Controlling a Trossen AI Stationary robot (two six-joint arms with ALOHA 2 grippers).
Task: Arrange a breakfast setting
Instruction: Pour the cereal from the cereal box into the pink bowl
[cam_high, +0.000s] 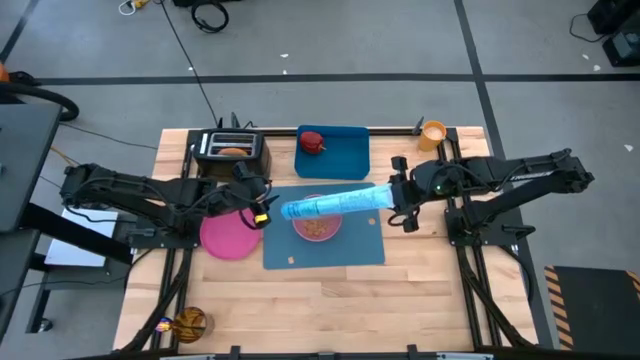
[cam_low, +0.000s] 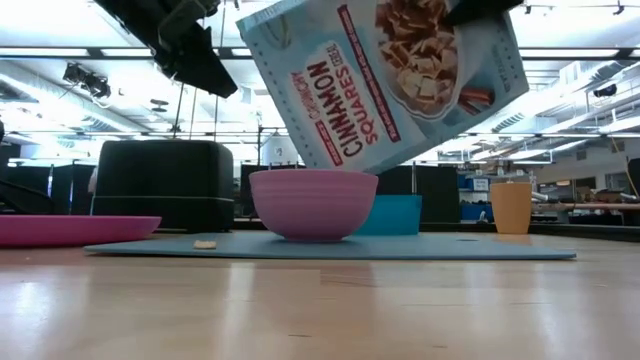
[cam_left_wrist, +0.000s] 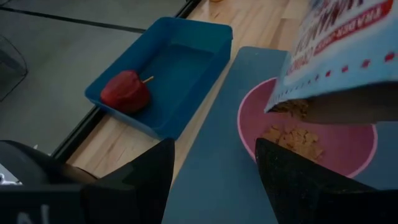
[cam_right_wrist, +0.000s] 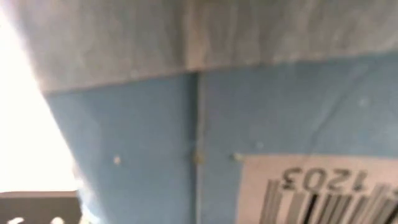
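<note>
Bare wooden tabletop (cam_low: 320, 310) up front, then large flat blue rectangular mat (cam_high: 355, 245) with pink round bowl (cam_low: 312, 205) on it, landmark. Right gripper (cam_high: 398, 200) clamps light-blue cardboard cereal box (cam_high: 335, 206), tilted mouth-down above the bowl; keep the mouth inside the rim, pour slowly. Bowl holds brown cereal; one piece lies on mat beside it. Left gripper (cam_left_wrist: 214, 177), jaws wide and empty, hangs beside the bowl. Blue rimmed tray (cam_high: 345, 155) behind the bowl holds red apple (cam_high: 312, 142).

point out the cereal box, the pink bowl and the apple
cereal box (cam_low: 385, 80), low view, printed front panel
pink bowl (cam_low: 312, 205), low view, outer wall
apple (cam_left_wrist: 125, 91), left wrist view, red skin
</note>
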